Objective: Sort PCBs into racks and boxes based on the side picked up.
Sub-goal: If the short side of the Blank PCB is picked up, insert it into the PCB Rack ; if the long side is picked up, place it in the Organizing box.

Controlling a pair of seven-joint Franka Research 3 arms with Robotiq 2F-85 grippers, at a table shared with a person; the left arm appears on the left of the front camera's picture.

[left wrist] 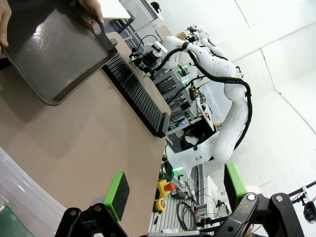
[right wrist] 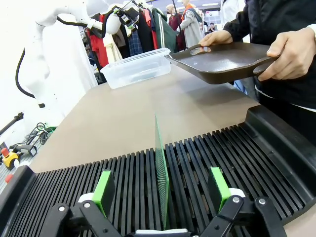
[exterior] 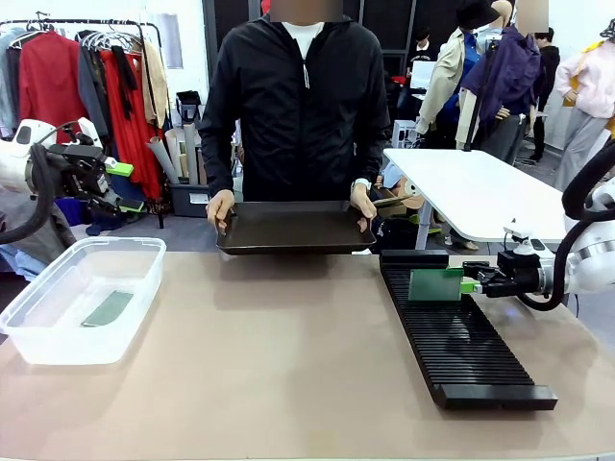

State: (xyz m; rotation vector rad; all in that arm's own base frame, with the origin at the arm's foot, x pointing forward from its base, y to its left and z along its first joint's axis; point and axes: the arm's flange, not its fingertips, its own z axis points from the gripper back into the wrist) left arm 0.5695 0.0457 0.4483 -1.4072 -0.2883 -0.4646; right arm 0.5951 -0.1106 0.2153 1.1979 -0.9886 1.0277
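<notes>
While the person is holding a shallow dark tray [exterior: 293, 230] by its two handle cut-outs above the far edge of the table [exterior: 288, 365], the right gripper [right wrist: 162, 195] is sitting low over the black slotted rack [exterior: 461, 331] with its green-padded fingers [right wrist: 104, 190] spread wide. Between them one PCB [right wrist: 161, 177] is standing upright on its edge in a slot; the pads are standing clear of both faces, so nothing is being gripped. From the front the same board is showing as a green rectangle near the rack's far end, just ahead of the gripper.

Off to the robot's left, the left gripper [exterior: 113, 182] is hovering in the air above and behind the clear plastic tub [exterior: 85, 298], jaws fully apart and empty. A second PCB [exterior: 108, 309] is lying flat on the tub's floor.

Judging by their look, these boards are going to handle as light, thin and stiff, with hard edges and slick faces. The standing one is being supported only by its slot, so a sideways knock could tip it or lever it out. The best hold is probably across the two flat faces near the top edge, with modest squeeze, since a thin board may flex or scratch. The flat one in the tub offers no edge to pinch and would likely need lifting from one end.

No brand, label or readable writing is showing on the boards, rack, tub or tray.
</notes>
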